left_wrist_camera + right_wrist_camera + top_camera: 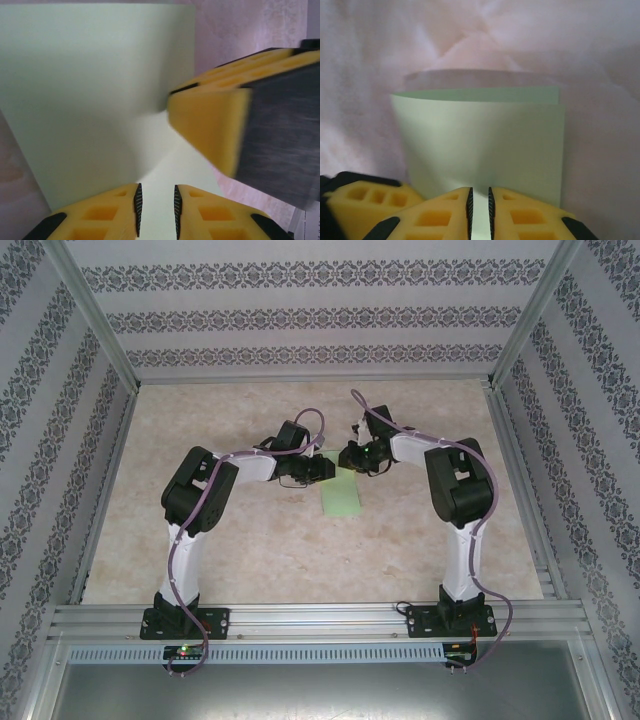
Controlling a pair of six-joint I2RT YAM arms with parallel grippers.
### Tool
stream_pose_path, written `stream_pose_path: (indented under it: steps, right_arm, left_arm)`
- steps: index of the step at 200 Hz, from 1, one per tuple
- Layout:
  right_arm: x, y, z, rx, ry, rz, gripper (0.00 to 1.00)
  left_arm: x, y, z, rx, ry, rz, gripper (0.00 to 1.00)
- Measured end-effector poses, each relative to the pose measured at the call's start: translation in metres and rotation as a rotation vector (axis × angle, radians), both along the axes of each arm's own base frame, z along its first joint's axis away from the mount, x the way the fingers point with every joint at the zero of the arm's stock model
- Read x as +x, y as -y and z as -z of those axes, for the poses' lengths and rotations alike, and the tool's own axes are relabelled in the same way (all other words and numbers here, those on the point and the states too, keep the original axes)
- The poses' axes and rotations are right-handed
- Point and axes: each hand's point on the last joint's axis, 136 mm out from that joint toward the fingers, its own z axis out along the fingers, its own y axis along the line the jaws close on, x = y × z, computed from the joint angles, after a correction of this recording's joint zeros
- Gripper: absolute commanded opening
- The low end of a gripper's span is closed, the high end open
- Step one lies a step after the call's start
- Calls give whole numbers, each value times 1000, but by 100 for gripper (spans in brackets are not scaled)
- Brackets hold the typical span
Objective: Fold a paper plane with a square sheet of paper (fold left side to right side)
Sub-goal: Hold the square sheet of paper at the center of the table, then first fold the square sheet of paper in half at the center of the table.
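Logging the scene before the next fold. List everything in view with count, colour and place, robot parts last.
sheet of paper: one, light green, folded over, table centre, at the grippers
table: one, beige marbled, under everything
walls: three, white with dark patterned bands, around the table
frame rails: silver, near edge by the arm bases
left gripper: one, yellow fingers, black pads, jaws narrowly apart, over the paper
right gripper: one, same colours, jaws narrowly apart, over the paper

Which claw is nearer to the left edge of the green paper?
Left. The left claw sits at the paper's far left corner; the right claw at its far end, further right.
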Motion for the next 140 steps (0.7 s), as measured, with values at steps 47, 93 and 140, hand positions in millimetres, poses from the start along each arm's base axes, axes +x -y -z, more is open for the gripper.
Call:
stream_pose_path:
  steps: [47, 93, 140]
  right_arm:
    - [2, 4, 0, -22, -15, 8, 19]
    - [1, 5, 1, -26, -20, 5, 19]
    - [0, 5, 1, -30, -20, 4, 19]
  left_arm:
    - [-5, 1, -6, -6, 10, 9, 35]
    - [-12, -1, -12, -19, 21, 15, 34]
    - [-13, -2, -10, -20, 23, 15, 33]
